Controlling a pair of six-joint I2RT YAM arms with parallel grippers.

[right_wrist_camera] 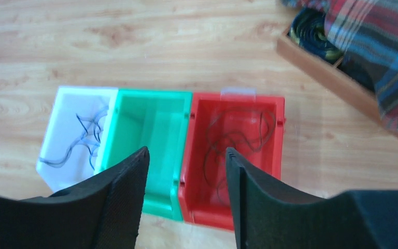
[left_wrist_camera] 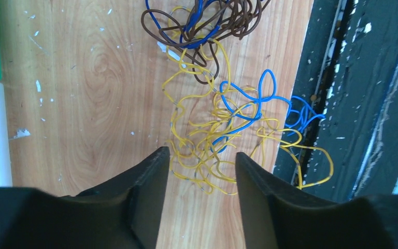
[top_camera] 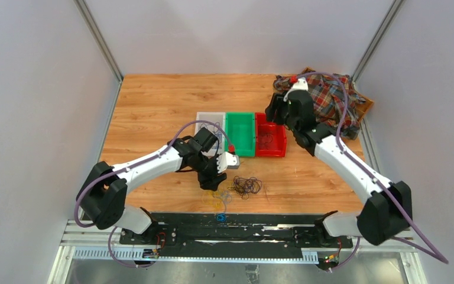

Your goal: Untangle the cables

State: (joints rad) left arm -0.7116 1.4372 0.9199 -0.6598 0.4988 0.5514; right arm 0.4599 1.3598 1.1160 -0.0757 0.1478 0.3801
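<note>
Pale wooden tabletop (top_camera: 153, 106), near edge: tangled clump of thin blue, yellow and brown wires (left_wrist_camera: 223, 124) just ahead of black left gripper (left_wrist_camera: 202, 155), part-open, empty. Right gripper (right_wrist_camera: 186, 153) likewise parted, empty, well apart above red plastic bin (right_wrist_camera: 238, 97). Left arm nearer.

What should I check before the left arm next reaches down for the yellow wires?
1. Left gripper open and empty: ok.
2. It is above the yellow wires: ok.
3. The yellow wires are separate from the blue wires: not ok, they are entwined.
4. All wires lie on the table: not ok, one yellow loop lies over the black rail.
5. Right gripper open, empty, by the red bin: ok.
</note>
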